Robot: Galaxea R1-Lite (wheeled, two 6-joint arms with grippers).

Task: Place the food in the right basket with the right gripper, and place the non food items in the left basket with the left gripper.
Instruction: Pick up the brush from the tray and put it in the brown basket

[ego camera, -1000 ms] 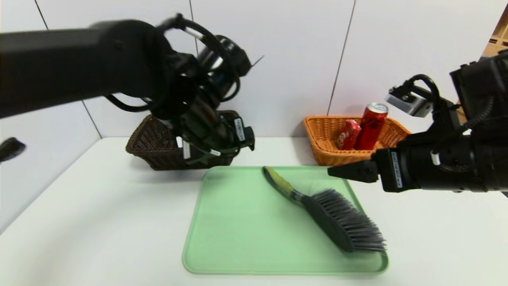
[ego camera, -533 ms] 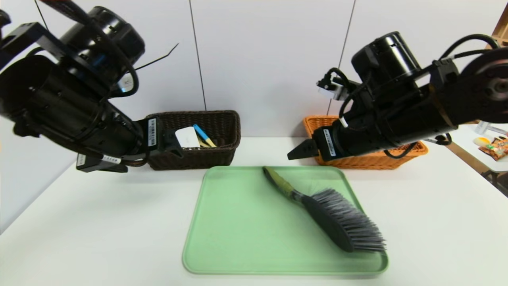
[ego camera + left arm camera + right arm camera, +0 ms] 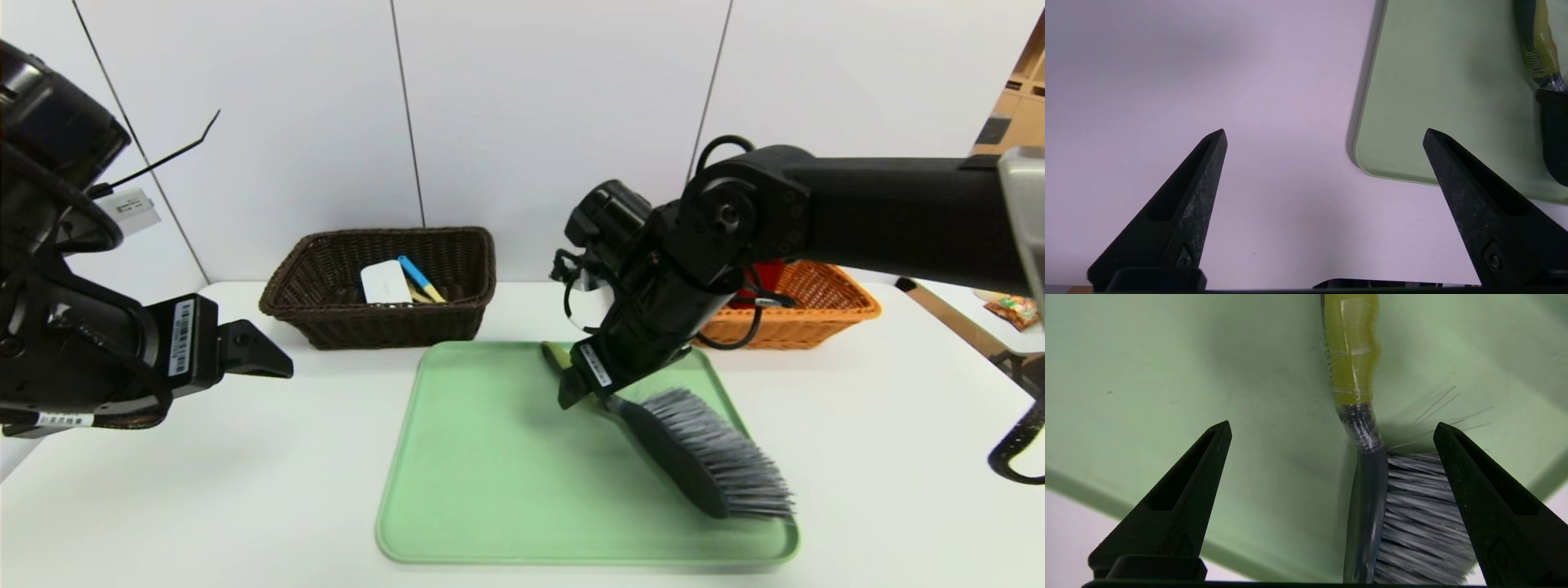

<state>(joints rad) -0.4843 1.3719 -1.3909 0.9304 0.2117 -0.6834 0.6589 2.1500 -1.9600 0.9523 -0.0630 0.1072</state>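
My left gripper [image 3: 269,363] hangs over the white table [image 3: 204,490] left of the green tray [image 3: 490,490], fingers spread and empty. Behind it, the dark left basket [image 3: 384,327] holds the white case [image 3: 385,282] and blue-handled spoon [image 3: 418,278]. My right gripper [image 3: 569,398] hovers, fingers spread, over the brush [image 3: 694,457] on the tray, near its green handle [image 3: 1351,347]. The orange right basket [image 3: 824,314] stands behind that arm

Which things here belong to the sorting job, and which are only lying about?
Job: brush; dark basket; orange basket; white case; blue-handled spoon; left claw; right claw.
Lying about: green tray; snack bag.
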